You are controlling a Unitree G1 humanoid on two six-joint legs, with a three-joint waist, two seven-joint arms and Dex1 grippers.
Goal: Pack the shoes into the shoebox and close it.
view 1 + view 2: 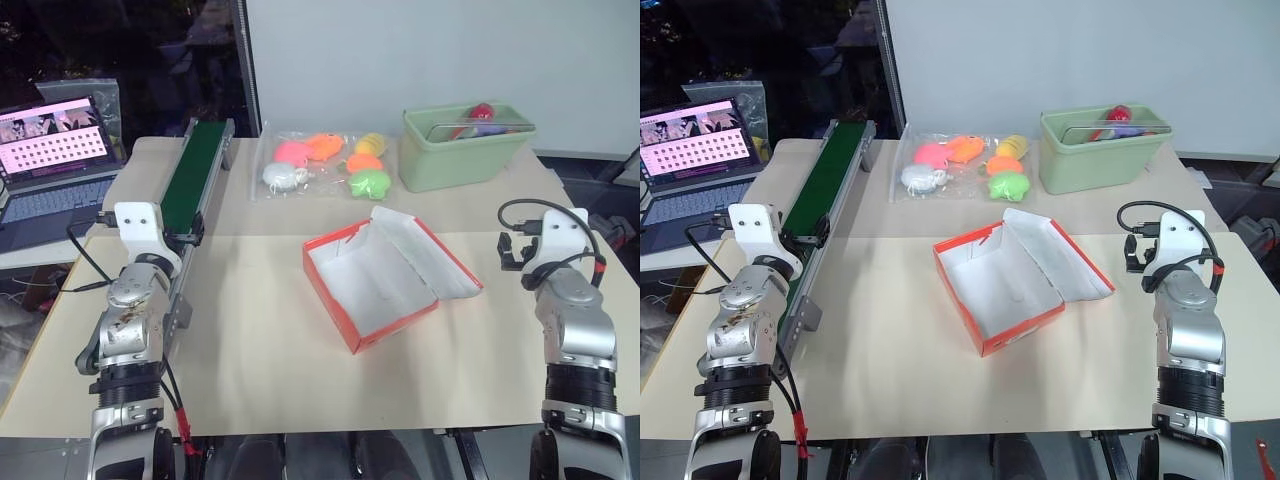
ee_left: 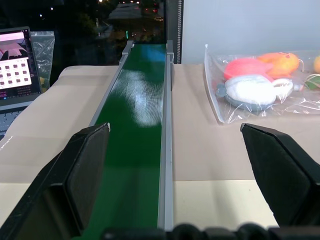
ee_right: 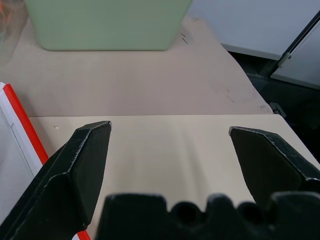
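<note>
The shoebox (image 1: 395, 332) lies open in the middle of the table, orange-red outside and white inside, with nothing in its tray. Its lid (image 1: 425, 255) is folded back to the right with its white inside showing. The shoes are out of view. My left gripper (image 2: 175, 130) is open and held level over the near end of the green conveyor, left of the box. My right gripper (image 3: 170, 128) is open too, level above bare table right of the box, whose red edge (image 3: 22, 125) shows beside one finger.
A green conveyor belt (image 1: 190, 175) runs along the table's left side. A clear bag of colourful plush toys (image 1: 325, 165) lies behind the box, with a pale green bin (image 1: 465, 150) at the back right. A laptop (image 1: 55, 150) stands off the table's left edge.
</note>
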